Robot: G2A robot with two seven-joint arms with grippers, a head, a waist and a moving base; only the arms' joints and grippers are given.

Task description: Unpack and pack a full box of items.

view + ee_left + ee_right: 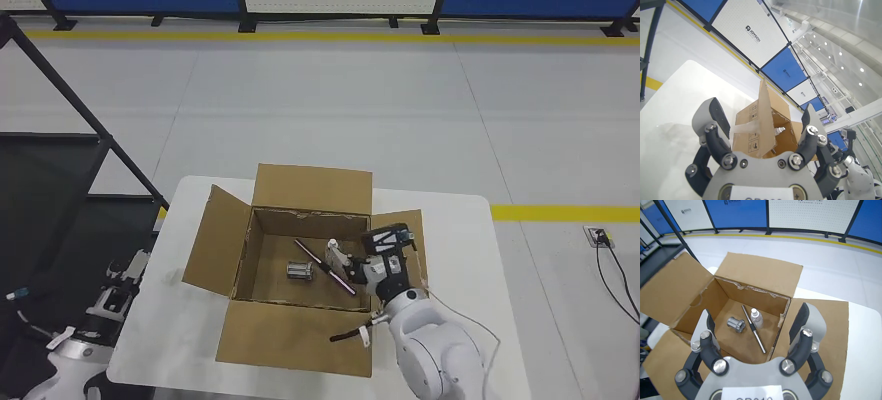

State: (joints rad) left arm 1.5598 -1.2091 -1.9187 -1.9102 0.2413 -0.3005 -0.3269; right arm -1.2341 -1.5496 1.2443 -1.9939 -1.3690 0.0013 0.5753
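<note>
The box (312, 187) sits mid-surface with all four flaps spread. Clock directions here follow the top view, with 12 away from the robot. On the box floor lie three items: a rod (753, 328) running from 11 to 4, a hub (735, 325) just beside it at 9, and a bottle (756, 319) touching or nearly touching it at 2, close to the 3 o'clock wall. With all three still inside, I judge that unpacking has hardly begun: every item has yet to come out, and the repacking follows that.

The right tool (385, 250) hangs over the 3 o'clock rim and its flat flap, with its jaws wide apart and holding nothing. The left tool (762, 108) is also spread wide and holding nothing. It sits low off the surface's (450, 215) 8 o'clock corner, well apart from the box.

The 12 o'clock flap slants outward and the 9 o'clock flap slants up and outward, so both block a low approach from those sides. The 6 o'clock flap folds out toward the robot and reaches near the surface's near edge. The rims are torn and ragged, most of all at the 3 o'clock corner under the right tool, where I think a finger could catch. The walls are deep, so the way in is straight down. The room for setting items down looks to be the strips of surface at 3 and 9, beyond the flaps. A dark rack (50, 190) stands off the surface at 9 to 10.
</note>
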